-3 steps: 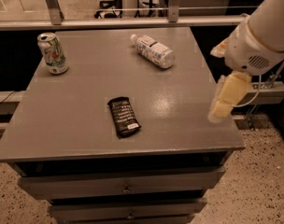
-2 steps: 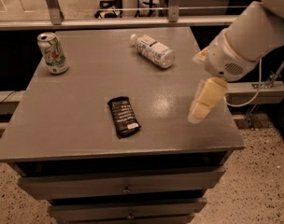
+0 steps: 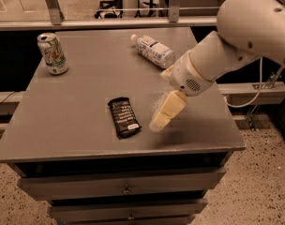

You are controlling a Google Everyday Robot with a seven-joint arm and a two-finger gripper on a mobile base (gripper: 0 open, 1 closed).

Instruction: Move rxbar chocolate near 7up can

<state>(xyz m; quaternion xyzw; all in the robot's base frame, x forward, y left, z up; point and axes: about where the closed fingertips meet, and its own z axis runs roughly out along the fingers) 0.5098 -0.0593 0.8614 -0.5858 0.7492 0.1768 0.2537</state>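
1. My jaws are over the front right part of the grey desk (image 3: 77, 97). They hang at the end of my big white arm (image 3: 236, 36), which comes in from the right side.
2. My jaws point down and to the left. Their tip is low over the desk top, and a small shadow sits under it.
3. My jaws are released.
4. The rxbar chocolate (image 3: 124, 117) lies flat on the desk, near the front edge and about in the middle. It is black with rows of white words. Its long side runs from front to back, tipped a little.
5. The tip of my jaws is just beside the right side of the bar. It is not touching the bar.
6. The 7up can (image 3: 52, 53) stands upright near the back left corner of the desk. It is whitish-green with a silver top. It is well apart from the bar and from my jaws.
7. A clear bottle (image 3: 154, 50) with a white label lies on its side near the back of the desk, right of the middle. Its cap points to the back left.
8. Under the desk top are drawers (image 3: 123, 184) with small knobs.
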